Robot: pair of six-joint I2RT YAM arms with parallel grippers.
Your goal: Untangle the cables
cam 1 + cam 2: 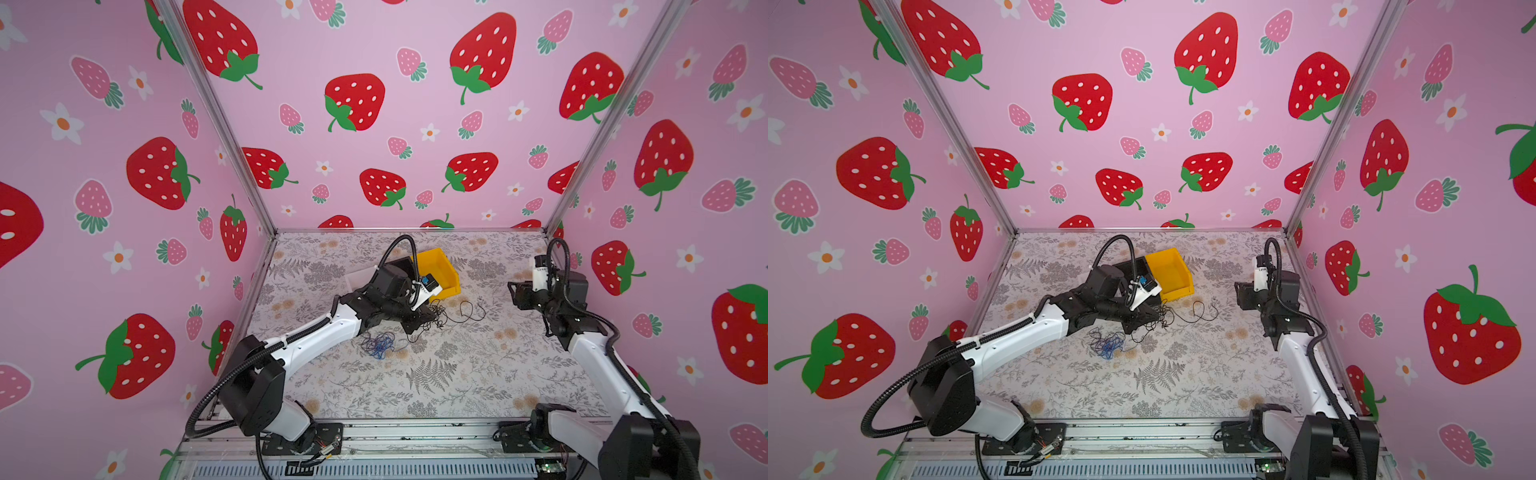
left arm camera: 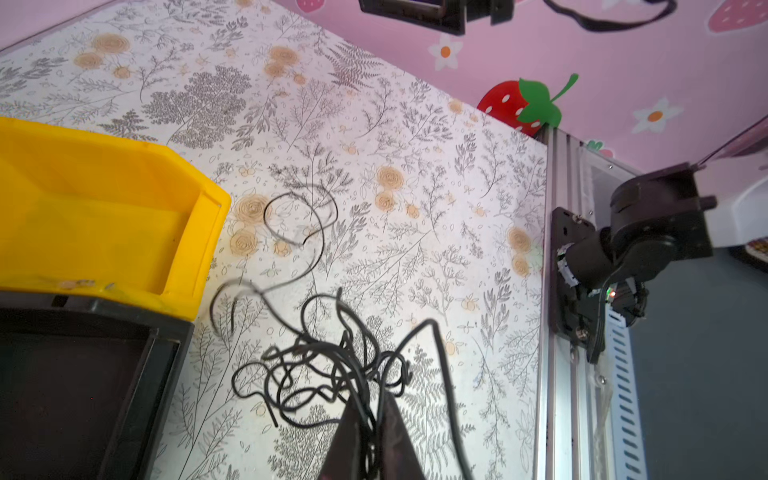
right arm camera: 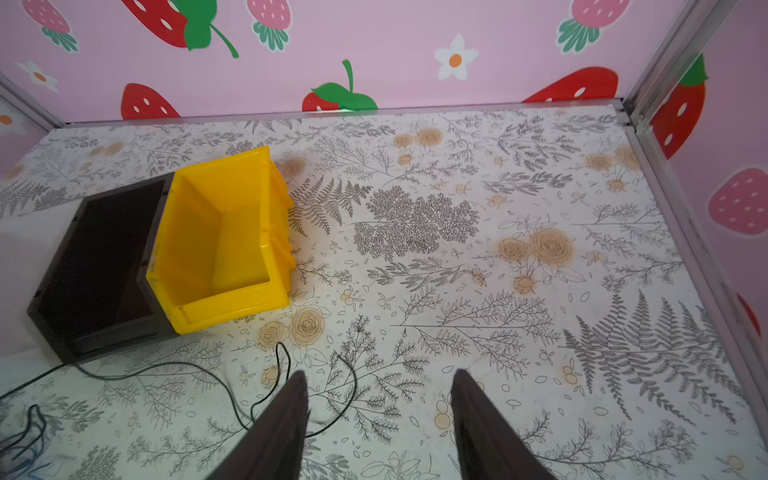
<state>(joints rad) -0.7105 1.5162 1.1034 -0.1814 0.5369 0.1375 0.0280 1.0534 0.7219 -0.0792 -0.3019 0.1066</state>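
Left pincer (image 2: 370, 405) clamps the black cable (image 2: 307, 361) tangle. Right pincer (image 3: 380, 415) stands wide, holding nothing, with that cable's loose loop near 1 finger (image 3: 286, 424) on the counter (image 3: 540, 291).

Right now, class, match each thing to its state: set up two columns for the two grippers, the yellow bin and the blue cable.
1 left gripper
2 right gripper
3 yellow bin
4 blue cable

A empty, beside the black bin
B tangled on the table
C jaws apart, holding nothing
D shut on the black cable

Pairs: 1-D, 2-C, 3-A, 4-B
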